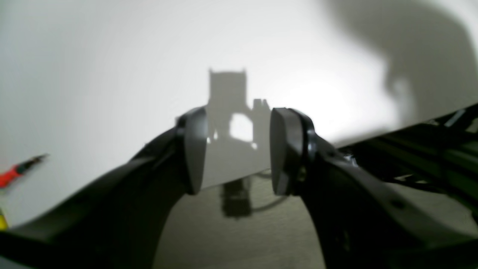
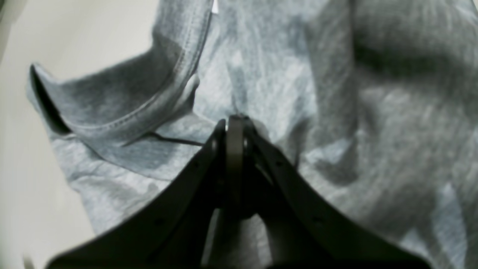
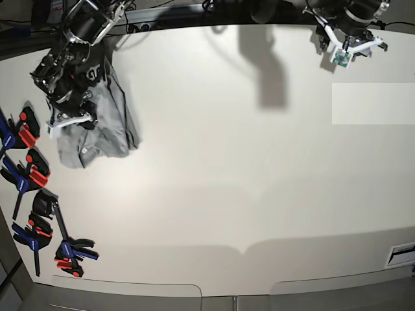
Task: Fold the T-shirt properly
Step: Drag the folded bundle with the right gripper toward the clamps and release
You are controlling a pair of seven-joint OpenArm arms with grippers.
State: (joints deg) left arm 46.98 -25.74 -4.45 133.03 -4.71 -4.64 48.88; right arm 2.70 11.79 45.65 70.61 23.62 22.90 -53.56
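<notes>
The right jaws point(image 2: 234, 129) are closed, pinching what looks like a fold of the shirt point(image 2: 392, 149), though the grip itself is hard to make out. The shirt lies bunched and rumpled on the counter point(image 3: 214, 162), under the right arm point(image 3: 70, 71). Beside it and nearer the front edge are clamps point(image 3: 26, 175) in blue, red and black. Over by the far edge, well apart from the shirt, the left jaws point(image 1: 239, 151) stand open with nothing between them.
</notes>
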